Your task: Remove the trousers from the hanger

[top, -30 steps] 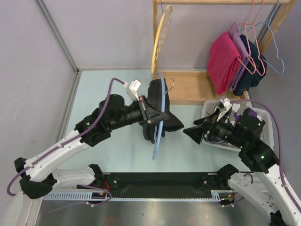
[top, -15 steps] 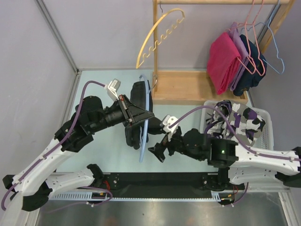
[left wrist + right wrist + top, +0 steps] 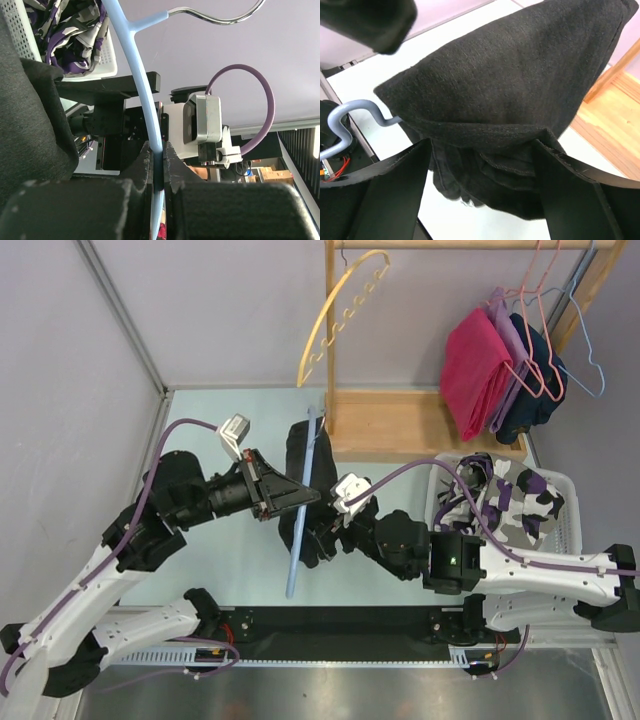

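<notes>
The right fingers [image 3: 375, 200] have reached the black trousers [image 3: 510, 85], spread apart around them; left fingers [image 3: 100, 210] clamp the blue hanger [image 3: 142, 90].

The left hand [image 3: 303, 497] meets the pale blue hanger [image 3: 293, 562] near its middle and holds it steeply tilted above the tabletop [image 3: 385, 585]. Black trousers [image 3: 299, 452] drape over the hanger. The right hand [image 3: 322, 538] presses in from the right against their lower fold. Behind, a wooden rack [image 3: 420, 425] carries a yellow hanger [image 3: 342, 320] and a pink garment [image 3: 475, 370]; a white basket [image 3: 570, 502] of patterned clothes sits beside its base.
</notes>
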Tool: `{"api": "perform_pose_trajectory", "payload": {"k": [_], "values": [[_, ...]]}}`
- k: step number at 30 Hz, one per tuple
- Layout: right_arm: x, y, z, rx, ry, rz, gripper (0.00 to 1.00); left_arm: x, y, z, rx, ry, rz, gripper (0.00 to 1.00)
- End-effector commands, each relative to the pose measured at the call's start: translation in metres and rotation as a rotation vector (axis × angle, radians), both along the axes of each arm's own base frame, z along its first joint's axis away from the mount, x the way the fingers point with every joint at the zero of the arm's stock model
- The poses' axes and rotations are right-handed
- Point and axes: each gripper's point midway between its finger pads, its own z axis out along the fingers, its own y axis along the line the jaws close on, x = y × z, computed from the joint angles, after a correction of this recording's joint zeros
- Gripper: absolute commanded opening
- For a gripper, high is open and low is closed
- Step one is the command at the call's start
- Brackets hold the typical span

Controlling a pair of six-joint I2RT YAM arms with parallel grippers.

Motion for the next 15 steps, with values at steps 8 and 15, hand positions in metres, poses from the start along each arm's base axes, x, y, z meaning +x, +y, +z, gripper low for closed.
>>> {"api": "perform_pose_trajectory", "payload": {"k": [8, 15], "values": [[-0.044, -0.005, 0.024, 0.177, 0.237, 0.088, 0.94, 0.000, 0.014, 0.051, -0.122, -0.199, 0.024, 0.00], [-0.053, -0.031, 0.056, 0.227, 0.257, 0.085, 0.96, 0.010, 0.016, 0.045, -0.087, -0.212, 0.061, 0.00]]}}
